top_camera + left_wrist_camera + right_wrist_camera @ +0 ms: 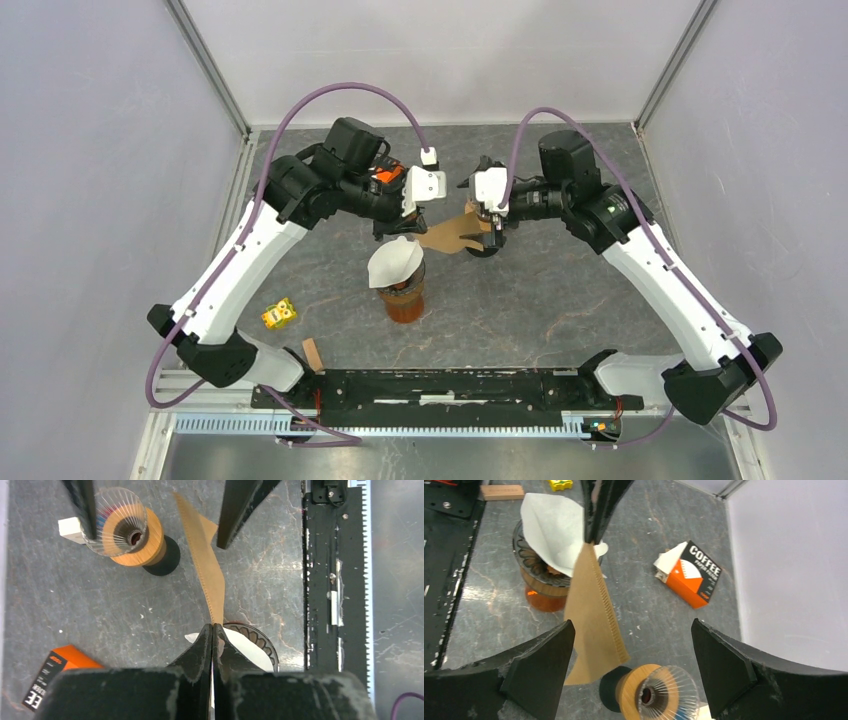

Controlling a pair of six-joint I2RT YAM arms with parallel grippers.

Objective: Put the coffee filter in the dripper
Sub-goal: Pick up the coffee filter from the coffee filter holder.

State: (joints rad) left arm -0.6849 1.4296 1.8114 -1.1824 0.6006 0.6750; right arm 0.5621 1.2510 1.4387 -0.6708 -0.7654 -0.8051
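Grey stone-patterned table (560,300), pale walls on three sides, bare floor to the right. Orange box (691,575), lettered "COFFEE", lying flat. Left gripper (213,630) reaches in, clamped on the tip of a brown coffee filter (591,610), just beside the dripper (531,560), which holds a white filter (549,525). Right gripper (632,625) is spread wide, flanking the brown filter's free end.

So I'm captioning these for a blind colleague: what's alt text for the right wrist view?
A brown paper coffee filter hangs pinched in the shut left hand, between the right hand's wide-open fingers. Behind it a white filter sits in a dark-rimmed dripper; a clear ribbed dripper is at the bottom edge, an orange coffee box at right.
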